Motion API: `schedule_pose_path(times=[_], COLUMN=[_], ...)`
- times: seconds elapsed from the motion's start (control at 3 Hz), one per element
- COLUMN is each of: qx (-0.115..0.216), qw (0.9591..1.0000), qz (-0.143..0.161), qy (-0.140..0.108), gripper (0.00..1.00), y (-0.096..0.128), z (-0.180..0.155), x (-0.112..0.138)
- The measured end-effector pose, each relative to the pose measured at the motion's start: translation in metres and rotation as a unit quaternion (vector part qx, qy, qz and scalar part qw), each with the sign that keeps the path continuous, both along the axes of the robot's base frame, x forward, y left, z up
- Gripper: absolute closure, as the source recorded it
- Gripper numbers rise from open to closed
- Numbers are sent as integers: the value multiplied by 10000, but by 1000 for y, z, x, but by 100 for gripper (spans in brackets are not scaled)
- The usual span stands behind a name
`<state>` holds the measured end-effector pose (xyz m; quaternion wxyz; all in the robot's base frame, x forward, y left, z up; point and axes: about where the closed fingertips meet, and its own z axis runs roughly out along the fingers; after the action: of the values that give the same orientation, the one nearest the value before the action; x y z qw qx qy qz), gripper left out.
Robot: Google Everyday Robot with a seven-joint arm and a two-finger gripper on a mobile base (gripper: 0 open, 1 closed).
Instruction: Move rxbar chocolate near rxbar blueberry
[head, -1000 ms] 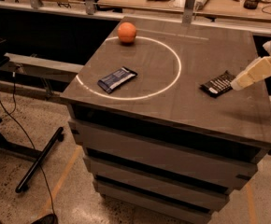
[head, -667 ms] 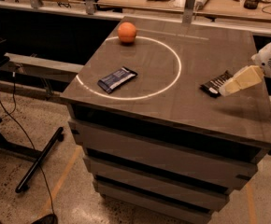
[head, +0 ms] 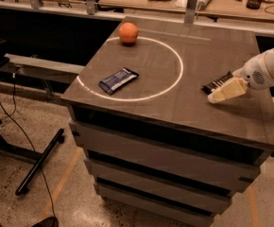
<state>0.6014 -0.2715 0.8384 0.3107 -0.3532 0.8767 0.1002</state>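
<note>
From the single camera view I have, the task looks barely begun. The rxbar chocolate (head: pixel 216 82) lies near the right edge of the table (head: pixel 184 112), outside the white circle (head: pixel 180 70) marked on its top. The rxbar blueberry (head: pixel 118 80) lies on the left side, inside that circle and close to its front-left arc. The two bars are well apart, with most of the circle between them, so the bar has not been moved near its partner. The gripper (head: pixel 224 91) comes in from the right and sits low over the table, right at the near end of the rxbar chocolate and covering part of it. The claw is still apart, not clamped on the wrapper, but I cannot tell whether it touches the bar or merely hangs just above it. The black bar looks flat on the surface, so I judge it is not yet lifted. An orange (head: pixel 128 32) rests at the far side of the circle, well away from both bars and off the straight line between them. As I read it, what is left is nearly everything: get a firm hold on the rxbar chocolate, carry or slide it leftward across the circle, and set it down just beside the rxbar blueberry.
</note>
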Motion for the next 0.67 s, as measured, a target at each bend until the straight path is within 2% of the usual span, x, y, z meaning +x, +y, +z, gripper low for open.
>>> schedule_pose_path(times=[0.33,0.67], qx=[-62,-62], qw=[10000,10000], qz=[41,41], qy=[-16,-16], gripper=[54,77], y=[10,10], z=[-9,-5], x=[0,0])
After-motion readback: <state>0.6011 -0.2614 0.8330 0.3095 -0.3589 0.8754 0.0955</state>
